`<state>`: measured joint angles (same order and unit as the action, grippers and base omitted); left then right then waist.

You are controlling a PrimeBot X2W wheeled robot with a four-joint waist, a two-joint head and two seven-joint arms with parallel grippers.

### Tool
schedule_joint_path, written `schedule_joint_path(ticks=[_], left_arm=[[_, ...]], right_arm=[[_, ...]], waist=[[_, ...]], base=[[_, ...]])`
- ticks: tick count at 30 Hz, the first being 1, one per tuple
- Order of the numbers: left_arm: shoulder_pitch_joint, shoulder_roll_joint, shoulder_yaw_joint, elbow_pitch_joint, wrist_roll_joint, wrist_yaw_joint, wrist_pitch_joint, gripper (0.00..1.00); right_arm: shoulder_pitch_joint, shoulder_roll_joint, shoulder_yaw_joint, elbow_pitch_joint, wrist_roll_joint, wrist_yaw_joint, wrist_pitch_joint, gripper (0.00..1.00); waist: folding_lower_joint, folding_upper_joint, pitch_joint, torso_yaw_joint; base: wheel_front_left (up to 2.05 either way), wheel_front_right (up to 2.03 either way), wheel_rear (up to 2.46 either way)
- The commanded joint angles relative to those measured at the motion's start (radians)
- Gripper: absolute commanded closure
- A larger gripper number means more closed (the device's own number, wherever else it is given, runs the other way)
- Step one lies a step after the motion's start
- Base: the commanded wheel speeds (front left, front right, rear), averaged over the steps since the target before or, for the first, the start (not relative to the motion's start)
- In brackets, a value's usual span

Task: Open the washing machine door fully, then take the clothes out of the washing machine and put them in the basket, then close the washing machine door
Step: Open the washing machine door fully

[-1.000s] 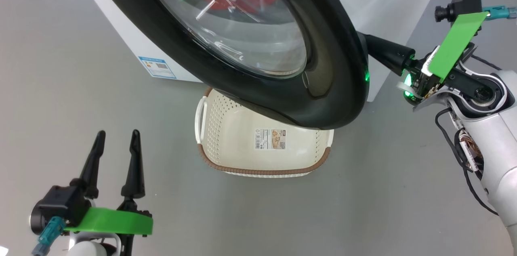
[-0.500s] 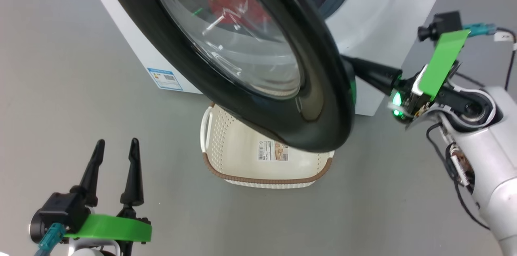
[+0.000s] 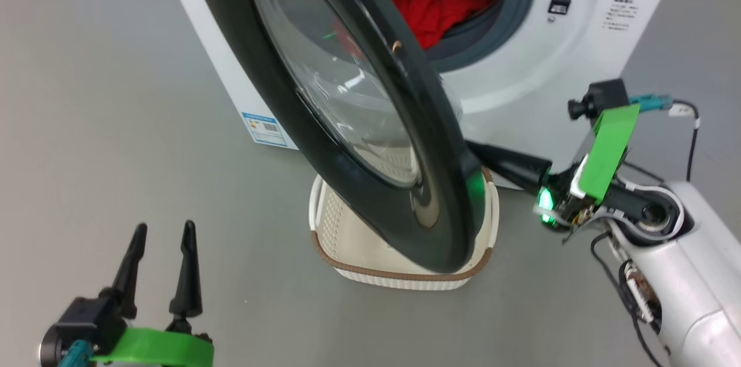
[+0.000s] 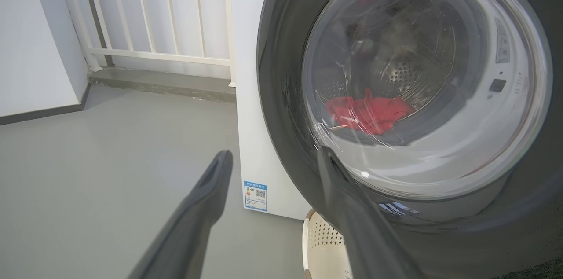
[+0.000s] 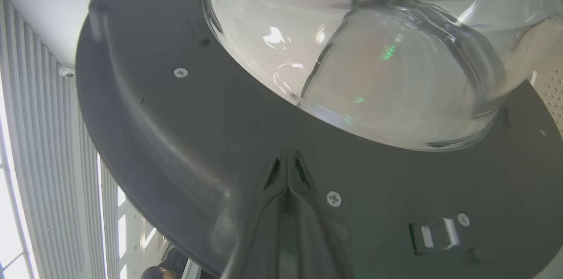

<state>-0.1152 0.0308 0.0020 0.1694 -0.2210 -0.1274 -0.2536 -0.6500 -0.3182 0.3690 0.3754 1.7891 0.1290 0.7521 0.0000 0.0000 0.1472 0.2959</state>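
The washing machine door (image 3: 448, 210) stands partly open, its black rim edge-on to me and hanging over the basket (image 3: 399, 275). Red clothes (image 3: 437, 2) lie in the drum of the white washing machine (image 3: 579, 60). My right gripper (image 3: 483, 154) is shut, and its tips go behind the door's free edge. In the right wrist view the shut gripper (image 5: 288, 153) rests against the door's dark inner face (image 5: 176, 129), below the glass bowl (image 5: 352, 50). My left gripper (image 3: 164, 229) stands open at the lower left, holding nothing. In the left wrist view the door's front (image 4: 281, 94) shows, with the clothes (image 4: 369, 114) seen through the glass.
Grey floor (image 3: 116, 124) surrounds the machine. A blue label (image 4: 256, 196) is on the machine's side. A white railing (image 4: 154, 10) and wall stand behind it. The door's latch (image 5: 435, 233) is near the right fingers. A person's head (image 5: 154, 272) shows past the door's edge.
The door has swung further open, showing more of the drum and the red clothes. My right gripper has moved with the door's edge. The camera has shifted; the left gripper stays open.
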Motion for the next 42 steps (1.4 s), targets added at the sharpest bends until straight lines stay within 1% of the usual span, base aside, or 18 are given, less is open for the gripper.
schedule_joint_path(ticks=[1, 12, 28, 38, 42], left_arm=[[0.006, 0.019, 0.036, -0.017, 0.010, 0.004, -0.008, 0.00], [0.034, 0.019, 0.043, -0.011, 0.020, 0.005, -0.008, 0.00], [0.056, 0.019, 0.049, -0.001, 0.030, 0.004, -0.008, 0.00], [0.066, 0.019, 0.071, -0.017, 0.022, 0.009, -0.008, 0.00], [0.069, 0.019, 0.072, -0.024, 0.019, 0.013, -0.008, 0.00]], right_arm=[[0.021, 0.019, 0.006, -0.037, -0.002, 0.002, 0.014, 1.00], [0.118, 0.066, -0.015, -0.086, -0.011, 0.002, 0.024, 1.00], [0.164, 0.132, -0.032, -0.094, -0.041, 0.002, 0.054, 1.00], [0.098, 0.209, 0.007, -0.049, -0.093, 0.002, 0.075, 1.00], [0.068, 0.237, 0.023, -0.021, -0.112, 0.002, 0.063, 1.00]], waist=[[0.0000, 0.0000, -0.018, 0.020], [0.0000, 0.0000, -0.060, 0.095], [0.0000, 0.0000, -0.100, 0.220], [0.0000, 0.0000, -0.090, 0.231], [0.0000, 0.0000, -0.085, 0.233]], base=[[0.00, 0.00, 0.00], [0.00, 0.00, 0.00], [0.00, 0.00, 0.00], [0.00, 0.00, 0.00], [0.00, 0.00, 0.00]])
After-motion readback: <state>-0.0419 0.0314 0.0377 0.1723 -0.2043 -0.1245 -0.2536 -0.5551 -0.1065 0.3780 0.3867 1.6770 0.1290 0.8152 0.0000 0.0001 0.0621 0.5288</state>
